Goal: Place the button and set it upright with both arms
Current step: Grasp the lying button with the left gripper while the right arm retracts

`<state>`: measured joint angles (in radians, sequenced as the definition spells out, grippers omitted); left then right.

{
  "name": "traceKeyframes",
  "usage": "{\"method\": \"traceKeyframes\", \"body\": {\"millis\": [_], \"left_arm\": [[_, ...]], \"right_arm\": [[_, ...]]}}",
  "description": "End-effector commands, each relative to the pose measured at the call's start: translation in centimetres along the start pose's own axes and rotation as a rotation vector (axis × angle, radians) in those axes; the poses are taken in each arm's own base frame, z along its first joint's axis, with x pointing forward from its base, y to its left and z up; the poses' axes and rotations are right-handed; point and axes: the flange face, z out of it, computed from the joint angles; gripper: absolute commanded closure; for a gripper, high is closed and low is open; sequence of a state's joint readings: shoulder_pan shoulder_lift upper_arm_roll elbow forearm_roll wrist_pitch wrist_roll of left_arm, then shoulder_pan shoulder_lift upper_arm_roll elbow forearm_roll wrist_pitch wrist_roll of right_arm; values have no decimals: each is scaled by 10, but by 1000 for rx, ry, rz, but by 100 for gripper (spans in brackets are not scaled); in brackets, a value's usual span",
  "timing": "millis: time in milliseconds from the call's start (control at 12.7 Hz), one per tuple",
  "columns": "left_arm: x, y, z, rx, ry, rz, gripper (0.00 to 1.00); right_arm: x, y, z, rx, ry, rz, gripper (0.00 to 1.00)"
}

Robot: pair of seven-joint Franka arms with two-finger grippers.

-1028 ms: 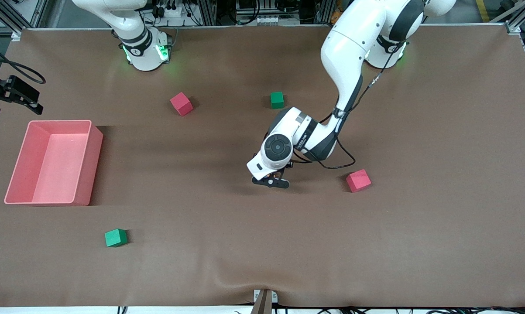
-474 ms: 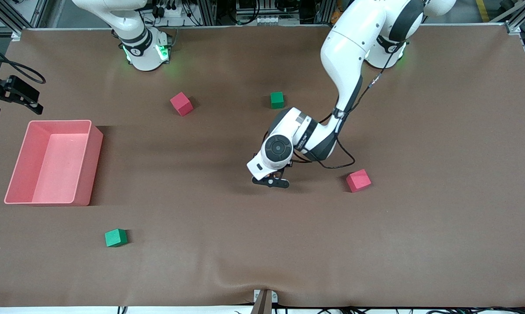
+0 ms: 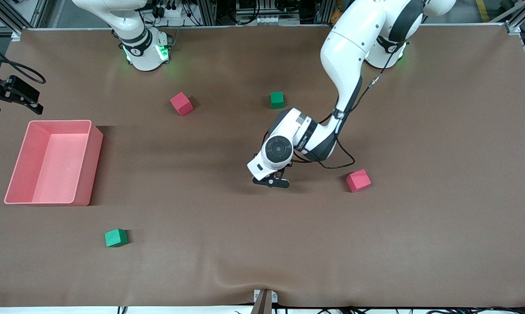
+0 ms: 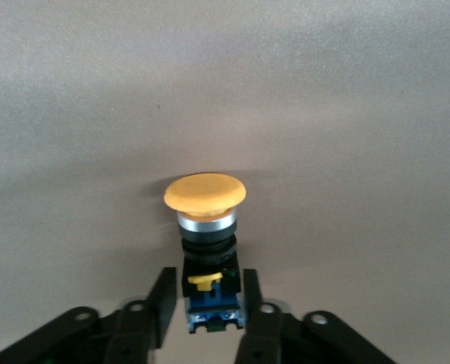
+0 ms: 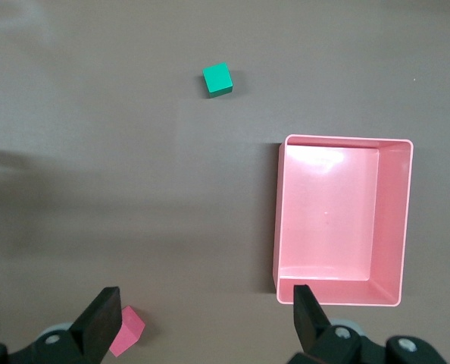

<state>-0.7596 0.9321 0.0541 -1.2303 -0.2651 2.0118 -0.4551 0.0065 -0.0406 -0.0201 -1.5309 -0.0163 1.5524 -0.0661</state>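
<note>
The button [image 4: 205, 227] has a round orange cap, a black body and a blue base. In the left wrist view it sits between the fingers of my left gripper [image 4: 210, 303]. One finger [image 4: 250, 292] is against the base and a thin gap shows at the other, so the jaws stand slightly open around it. In the front view my left gripper [image 3: 271, 182] is low over the middle of the table and hides the button. My right gripper [image 3: 34, 101] waits open and empty at the right arm's end of the table; it also shows in the right wrist view [image 5: 202, 322].
A pink bin [image 3: 87, 161] stands toward the right arm's end. One pink cube [image 3: 181, 104] and one green cube [image 3: 277, 100] lie near the bases. Another pink cube [image 3: 358, 180] lies beside the left gripper. A second green cube [image 3: 115, 237] is nearer the front camera.
The left wrist has shifted very slightly over the same spot. The right arm has not moved.
</note>
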Motion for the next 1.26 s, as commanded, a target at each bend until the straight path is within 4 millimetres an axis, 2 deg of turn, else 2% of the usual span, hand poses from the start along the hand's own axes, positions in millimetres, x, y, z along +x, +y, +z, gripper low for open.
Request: {"method": "traceKeyframes", "body": {"millis": [0, 158, 316, 553, 711, 870, 949, 1107, 1186], "left_arm": [[3, 1, 0, -13, -13, -17, 89], [2, 0, -3, -10, -20, -20, 99], [4, -2, -20, -19, 1, -37, 100], [2, 4, -58, -48, 57, -161, 100], [2, 8, -98, -89, 134, -205, 100], [-5, 20, -121, -57, 246, -284, 100], [-8, 24, -121, -24, 285, -330, 100], [-20, 52, -120, -26, 400, -409, 100], [-27, 66, -113, -22, 457, -452, 100]], "right_arm": [[2, 3, -2, -7, -7, -6, 0], [2, 3, -2, -9, -8, -5, 0], [2, 3, -2, -9, -8, -7, 0], [2, 3, -2, -9, -8, -5, 0], [2, 3, 0, -2, -13, 2, 0], [2, 2, 1, 1, -16, 60, 0], [2, 1, 1, 2, -15, 60, 0], [2, 1, 1, 2, -14, 59, 0], [2, 1, 0, 2, -13, 59, 0]]}}
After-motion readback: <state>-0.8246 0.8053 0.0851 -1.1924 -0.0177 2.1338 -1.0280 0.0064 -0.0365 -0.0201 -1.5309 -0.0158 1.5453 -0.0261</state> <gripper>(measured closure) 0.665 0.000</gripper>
